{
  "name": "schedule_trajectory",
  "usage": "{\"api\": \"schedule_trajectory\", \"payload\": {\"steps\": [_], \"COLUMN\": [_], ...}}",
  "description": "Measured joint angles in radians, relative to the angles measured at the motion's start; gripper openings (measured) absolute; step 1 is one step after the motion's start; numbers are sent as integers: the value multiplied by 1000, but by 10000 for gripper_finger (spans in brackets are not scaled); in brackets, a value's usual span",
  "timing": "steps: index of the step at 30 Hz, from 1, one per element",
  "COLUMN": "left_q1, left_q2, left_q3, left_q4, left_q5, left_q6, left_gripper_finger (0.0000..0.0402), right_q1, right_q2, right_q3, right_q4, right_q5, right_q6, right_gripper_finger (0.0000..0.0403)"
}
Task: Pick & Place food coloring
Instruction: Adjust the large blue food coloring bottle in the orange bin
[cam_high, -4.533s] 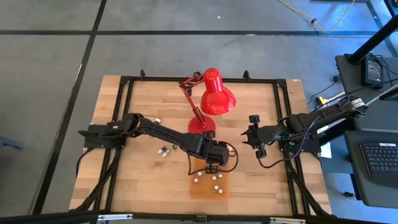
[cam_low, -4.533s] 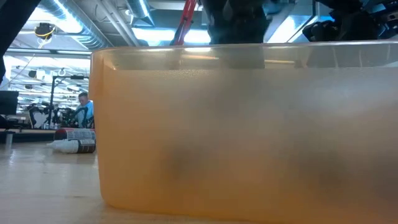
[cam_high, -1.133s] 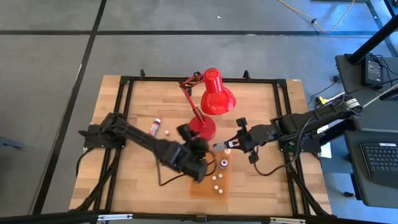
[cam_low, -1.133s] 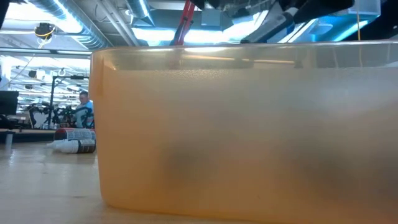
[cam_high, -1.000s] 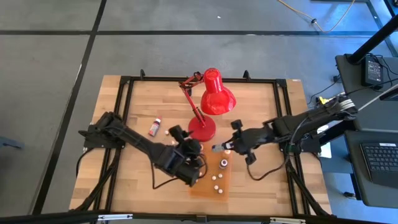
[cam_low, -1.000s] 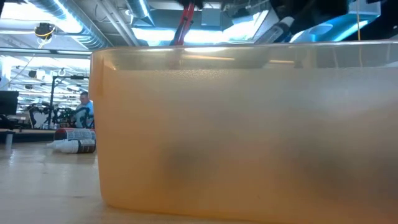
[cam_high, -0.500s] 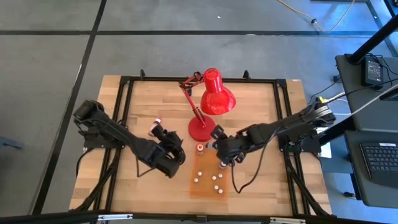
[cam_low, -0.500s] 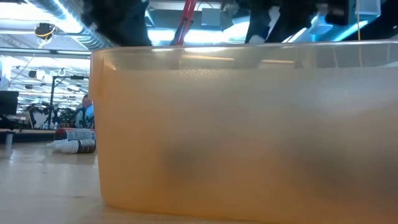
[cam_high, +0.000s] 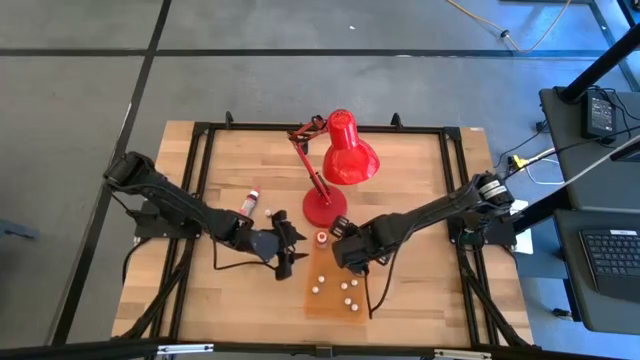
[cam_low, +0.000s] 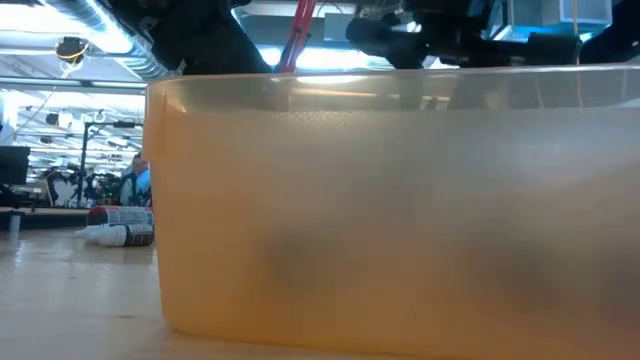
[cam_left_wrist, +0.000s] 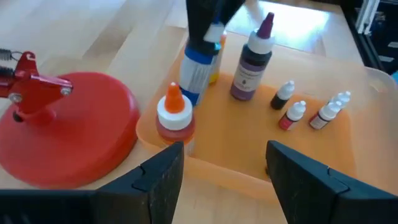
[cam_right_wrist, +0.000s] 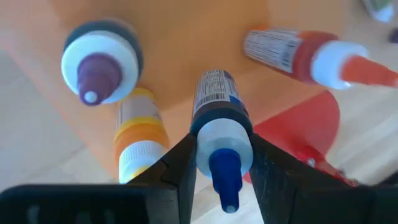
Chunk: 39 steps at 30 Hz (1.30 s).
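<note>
A flat orange tray (cam_high: 326, 302) lies near the table's front edge, and its wall (cam_low: 400, 200) fills the low view. In it stand a purple-capped bottle (cam_left_wrist: 252, 62), an orange-capped red bottle (cam_left_wrist: 173, 118), a yellow bottle (cam_right_wrist: 140, 140) and several tiny white-capped dropper bottles (cam_left_wrist: 292, 115). My right gripper (cam_high: 342, 250) hangs over the tray's far right corner, shut on a blue food coloring bottle (cam_left_wrist: 198, 68). My left gripper (cam_high: 292, 247) is open just left of the tray, well above the table, with nothing between its fingers (cam_left_wrist: 163, 177). My right gripper pinches the blue bottle between its two fingers at the white shoulder (cam_right_wrist: 222, 142) below the blue cap. The fingers come from above, pointing steeply down along the bottle. The bottle hangs nearly upright over the tray; whether its base touches the tray floor I cannot tell.
The red desk lamp's round base (cam_high: 324, 208) stands just behind the tray, with its shade (cam_high: 348, 155) farther back. Two more bottles (cam_high: 250, 203) lie on the wood to the left of the lamp, also seen in the low view (cam_low: 120, 228). A black frame edges the table.
My left gripper has drawn back from over the tray toward the table's left and opened wider. My right gripper has carried the blue bottle leftward over the tray's far right corner and tipped downward, so the bottle has turned from slanting to nearly upright.
</note>
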Motion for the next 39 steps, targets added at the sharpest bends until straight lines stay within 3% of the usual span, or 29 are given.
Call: {"api": "schedule_trajectory", "payload": {"steps": [16, 30, 39], "left_q1": [-5, -5, -5], "left_q2": [1, 2, 2], "left_q3": [-6, -6, -6], "left_q4": [15, 14, 7], "left_q5": [-19, -18, -18], "left_q6": [138, 141, 141], "left_gripper_finger": [223, 223, 223], "right_q1": [-4, -34, -41], "right_q2": [29, 41, 49], "right_q3": [0, -1, -2], "right_q4": [51, 99, 105], "right_q5": [-56, -105, -55], "right_q6": [-35, -34, -34], "right_gripper_finger": [132, 135, 135]}}
